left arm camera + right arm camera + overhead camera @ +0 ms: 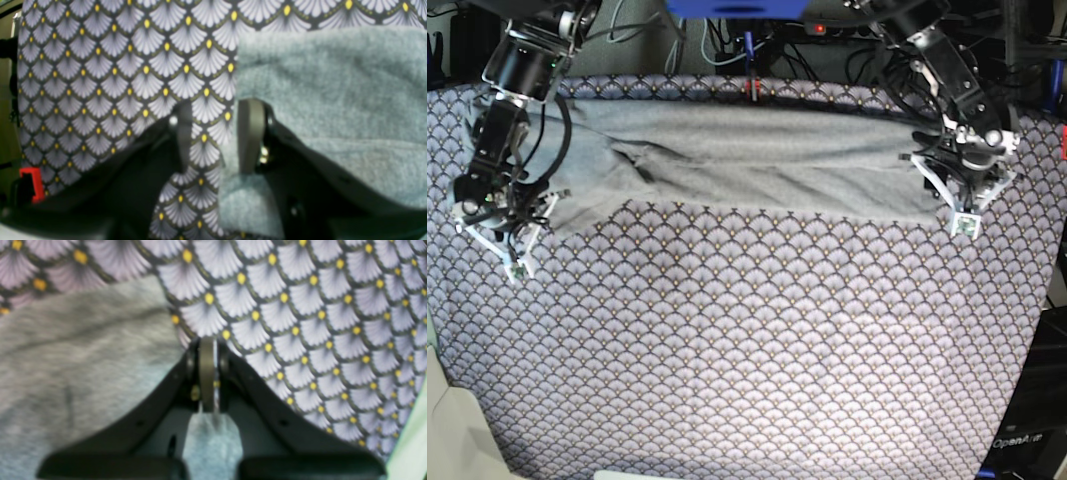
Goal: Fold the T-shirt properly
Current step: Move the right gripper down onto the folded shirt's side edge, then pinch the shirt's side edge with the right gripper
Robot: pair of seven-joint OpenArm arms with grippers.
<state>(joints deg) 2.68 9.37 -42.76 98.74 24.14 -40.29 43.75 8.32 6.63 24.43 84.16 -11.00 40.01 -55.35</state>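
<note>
Two arms reach down to the far half of the surface, which is covered by a tablecloth [757,340] printed with purple-white fan scales and yellow dots. We see the T-shirt [747,160] stretched into a long grey band across that far part, running from one arm to the other, its middle lying on the cloth with a few creases near our right arm's end.

In the base view our right gripper [515,262] sits at the picture's left, at the end of the shirt. From the right wrist view [207,373] we see its jaws pressed together, with a strip of grey fabric showing behind them; they are holding nothing, above the T-shirt [83,350].

Our left gripper [965,218] sits at the base picture's right, at the shirt's other end. In the left wrist view [213,136] its jaws stand apart, with patterned tablecloth [100,83] showing in the gap. The grey T-shirt [333,100] lies on the table below one finger [248,133]; the other finger is over bare cloth.
</note>
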